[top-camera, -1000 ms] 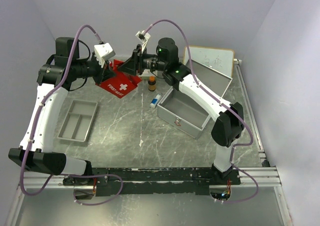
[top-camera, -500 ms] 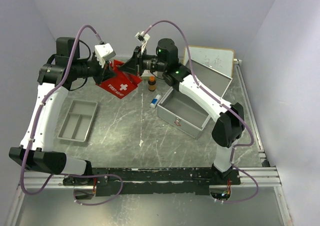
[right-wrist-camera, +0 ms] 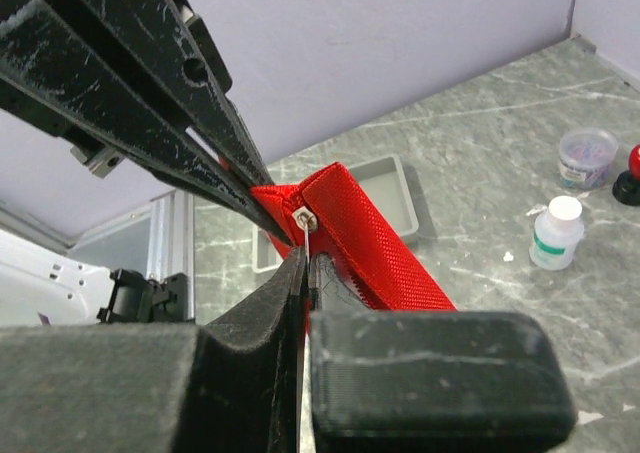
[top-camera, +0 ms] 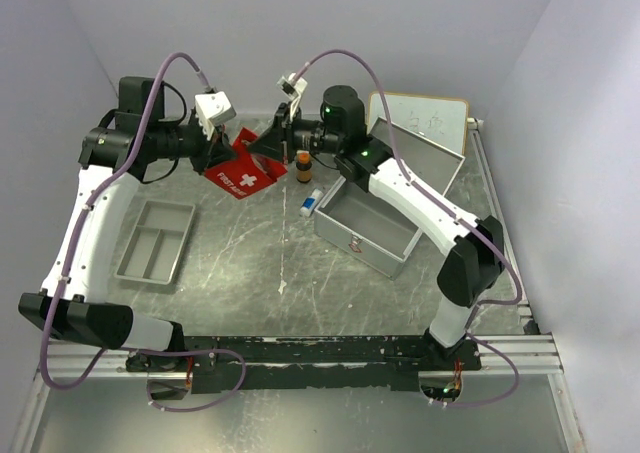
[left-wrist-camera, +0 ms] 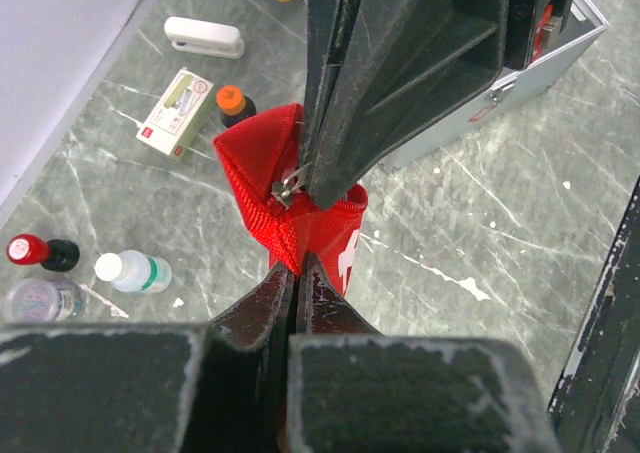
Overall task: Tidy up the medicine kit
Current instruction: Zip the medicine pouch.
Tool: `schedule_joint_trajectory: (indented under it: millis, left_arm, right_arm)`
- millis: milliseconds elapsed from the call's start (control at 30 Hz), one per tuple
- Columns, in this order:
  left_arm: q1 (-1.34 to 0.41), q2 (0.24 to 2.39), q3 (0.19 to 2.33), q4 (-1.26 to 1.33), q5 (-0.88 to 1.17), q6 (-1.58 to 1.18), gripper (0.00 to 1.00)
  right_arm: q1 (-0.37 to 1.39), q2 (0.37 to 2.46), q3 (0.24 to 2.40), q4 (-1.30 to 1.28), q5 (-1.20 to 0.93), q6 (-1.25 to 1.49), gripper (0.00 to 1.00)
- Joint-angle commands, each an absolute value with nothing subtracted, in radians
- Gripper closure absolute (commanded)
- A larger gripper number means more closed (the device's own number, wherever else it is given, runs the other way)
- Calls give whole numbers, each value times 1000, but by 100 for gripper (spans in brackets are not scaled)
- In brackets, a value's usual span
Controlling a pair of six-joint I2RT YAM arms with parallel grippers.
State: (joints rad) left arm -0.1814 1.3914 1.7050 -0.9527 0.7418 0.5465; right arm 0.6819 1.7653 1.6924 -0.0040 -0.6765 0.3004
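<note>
Left wrist footage shows the red first-aid pouch [left-wrist-camera: 258,163] pinched by the left gripper [left-wrist-camera: 297,265], whose fingers are pressed onto the fabric. Its zipper pull [right-wrist-camera: 303,221] is clamped by the right gripper [right-wrist-camera: 307,261]. The pouch is held raised above the table [top-camera: 250,253].

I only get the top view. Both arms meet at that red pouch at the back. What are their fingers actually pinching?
Observer: The right fingers are shut on the little metal zip pull of the pouch.
Visitor: And the left ones?
Observer: The left fingers are shut on the red fabric itself, close to that pull.
Visitor: Is anything hiding behind the arms?
Observer: Yes. A white bottle, a red-capped bottle and a clear jar stand in a group.
</note>
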Motion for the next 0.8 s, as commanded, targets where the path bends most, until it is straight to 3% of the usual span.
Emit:
schedule_joint_trajectory:
  millis: [0, 767]
  left_arm:
    - [-175, 1373, 1740, -964, 756, 569, 93]
    - [-175, 1363, 1762, -968, 761, 555, 93]
  right_arm:
    - [648, 1727, 1619, -96, -611, 235, 100]
    - [645, 1724, 1504, -195, -501, 196, 100]
